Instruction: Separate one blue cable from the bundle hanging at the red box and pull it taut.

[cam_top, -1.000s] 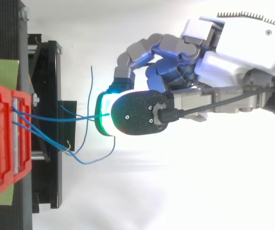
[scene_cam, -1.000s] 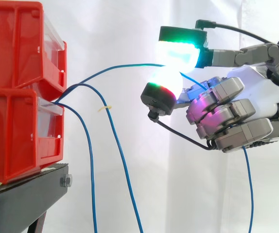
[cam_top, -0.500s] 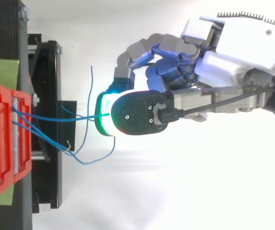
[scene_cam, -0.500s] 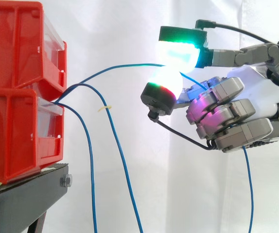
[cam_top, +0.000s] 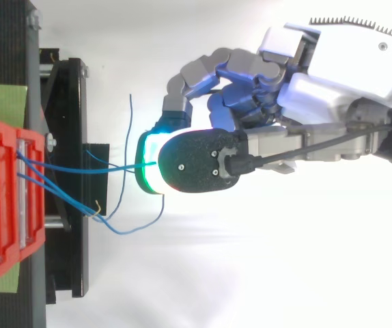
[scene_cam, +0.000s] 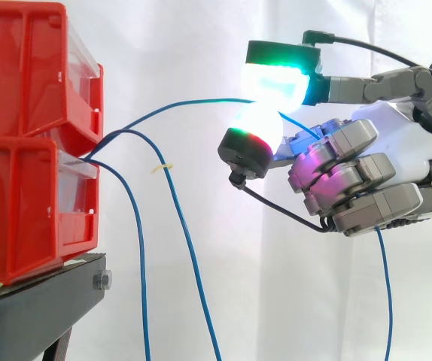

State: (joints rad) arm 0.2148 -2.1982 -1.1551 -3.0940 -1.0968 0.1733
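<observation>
Nothing has shifted in the last second: the robot hand [scene_cam: 351,184] stays pinched on one blue cable [scene_cam: 186,103] from the red box [scene_cam: 20,210], its span bowed, not taut

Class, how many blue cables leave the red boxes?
3. The top cable arcs to the hand's fingers; the inner cable hangs nearest the red boxes; the outer cable hangs beside it. Others may be hidden.

Open gap between hand [scene_cam: 351,180] and red bins [scene_cam: 28,143], blue cable [scene_cam: 186,104] spanning it, loose cables [scene_cam: 193,263] hanging below
</observation>
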